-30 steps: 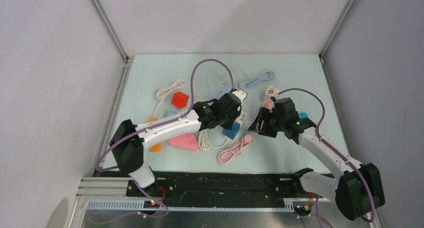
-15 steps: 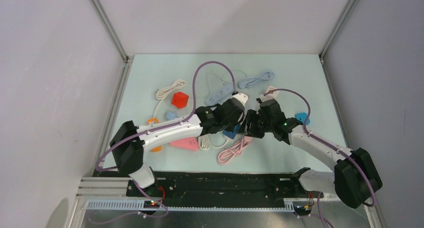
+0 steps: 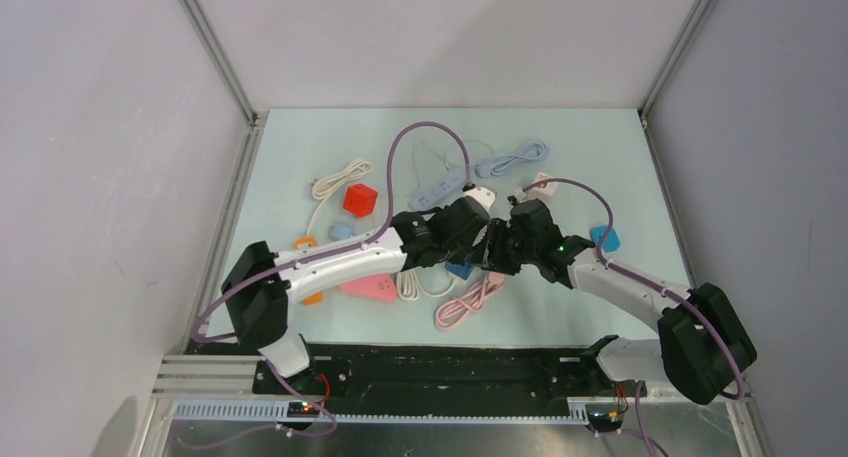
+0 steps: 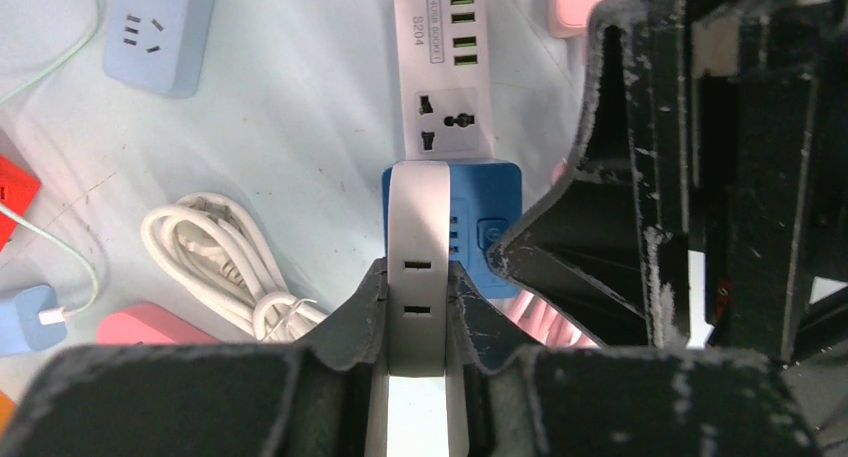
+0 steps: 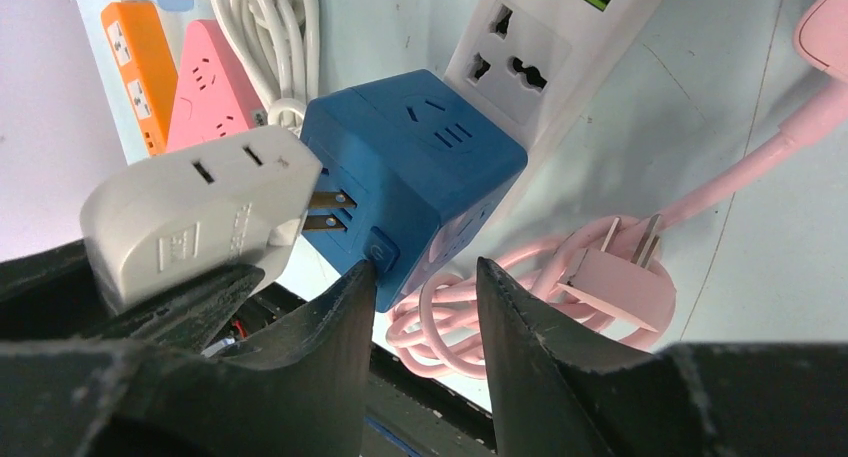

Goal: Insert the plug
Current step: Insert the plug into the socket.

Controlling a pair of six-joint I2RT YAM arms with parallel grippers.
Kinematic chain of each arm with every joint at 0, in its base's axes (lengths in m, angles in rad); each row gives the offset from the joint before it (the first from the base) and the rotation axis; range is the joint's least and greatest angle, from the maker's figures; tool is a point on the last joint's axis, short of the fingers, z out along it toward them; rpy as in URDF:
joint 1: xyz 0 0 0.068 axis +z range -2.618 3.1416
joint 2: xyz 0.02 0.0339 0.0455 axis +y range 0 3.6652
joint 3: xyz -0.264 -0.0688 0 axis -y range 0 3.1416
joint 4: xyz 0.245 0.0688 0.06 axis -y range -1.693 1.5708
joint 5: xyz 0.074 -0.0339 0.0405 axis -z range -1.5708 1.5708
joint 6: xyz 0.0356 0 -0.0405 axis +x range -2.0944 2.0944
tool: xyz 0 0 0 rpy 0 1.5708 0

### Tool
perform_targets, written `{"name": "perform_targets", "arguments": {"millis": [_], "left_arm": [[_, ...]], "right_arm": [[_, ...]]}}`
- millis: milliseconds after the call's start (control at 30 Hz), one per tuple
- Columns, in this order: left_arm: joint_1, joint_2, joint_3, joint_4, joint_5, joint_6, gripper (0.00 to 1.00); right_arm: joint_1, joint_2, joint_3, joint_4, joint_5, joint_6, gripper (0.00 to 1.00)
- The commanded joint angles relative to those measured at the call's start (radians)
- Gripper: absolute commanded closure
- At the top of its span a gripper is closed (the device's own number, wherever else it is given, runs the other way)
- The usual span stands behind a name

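Gripping the white plug (image 4: pixel 418 207) by its body, L gripper (image 4: pixel 418 277) is clamped tight on it. One finger sits each side, and the plug sticks out fwd past the tips. The plug's 2 brass prongs point at a side face of the blue cube (image 5: pixel 415 167). In R wrist view the prong tips meet that face w/ most of the brass bare, so the plug isn't seated. Whether the tips are in the slots, can't tell.

Cube is mid-table (image 3: pixel 600 157) btwn the two arms, right at the end of a white strip (image 4: pixel 447 77). Can't tell if it rests on the strip or just beside it.

R gripper (image 5: pixel 425 269) is on the cube's opp. side, jaws apart w/ the cube's near lower corner btwn them. One finger (image 5: pixel 330 327) is at the cube's edge by its button, and the other stands off w/ a gap. No firm hold shows.

Nearby: pink cord (image 5: pixel 610 277), coiled w/ its plug just beside the cube; white cord (image 4: pixel 220 267), coiled on L side; pink wedge (image 5: pixel 210 92) and orange strip (image 5: pixel 140 67) beyond it; pale-blue strip (image 4: pixel 160 27) well apart.
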Motion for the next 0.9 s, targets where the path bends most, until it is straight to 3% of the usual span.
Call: {"name": "perform_targets", "arguments": {"millis": [0, 200, 400, 867], "left_arm": [[0.003, 0.033, 0.048, -0.132, -0.037, -0.036, 1.0], [0.003, 0.059, 0.095, -0.139, -0.015, -0.049, 1.0], [-0.004, 0.049, 0.102, -0.136, 0.055, -0.021, 1.0], [-0.017, 0.008, 0.084, -0.134, 0.06, -0.022, 1.0]], "right_arm": [[0.012, 0.012, -0.003, -0.003, 0.075, 0.011, 0.56], [0.024, 0.012, -0.003, -0.035, 0.09, 0.005, 0.6], [0.031, 0.024, -0.003, -0.033, 0.083, 0.006, 0.6], [0.01, 0.083, -0.004, 0.04, -0.013, 0.028, 0.6]]}}
